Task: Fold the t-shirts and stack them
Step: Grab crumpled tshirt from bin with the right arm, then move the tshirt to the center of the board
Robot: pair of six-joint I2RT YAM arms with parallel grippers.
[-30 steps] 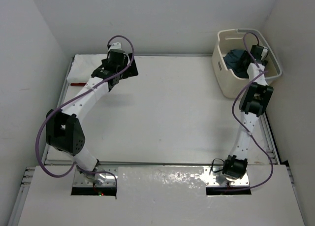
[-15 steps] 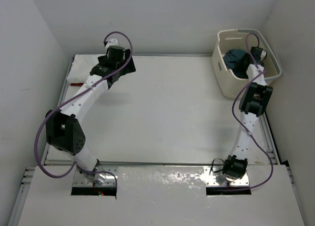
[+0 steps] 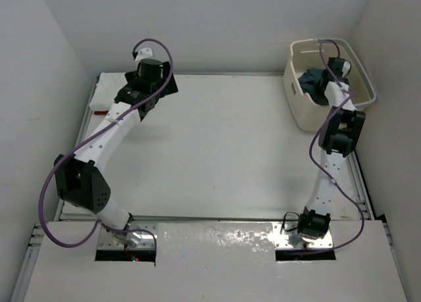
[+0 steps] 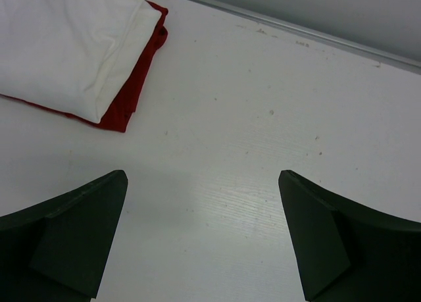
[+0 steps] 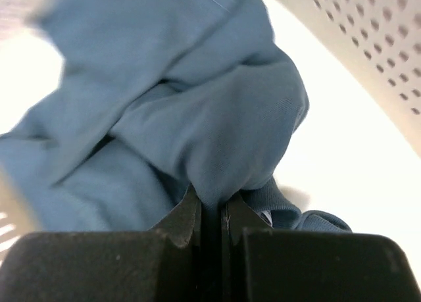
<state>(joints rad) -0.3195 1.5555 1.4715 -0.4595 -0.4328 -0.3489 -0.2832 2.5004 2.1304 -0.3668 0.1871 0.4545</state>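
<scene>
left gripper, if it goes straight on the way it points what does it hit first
Likely the bare table, though depth is unclear; the white shirt stacked on the red shirt lies left of that line.

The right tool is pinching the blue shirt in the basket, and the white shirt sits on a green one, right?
Almost. The white shirt sits on a red shirt, not green; the left wrist view shows it. The right tool does pinch the blue shirt in the basket.
</scene>
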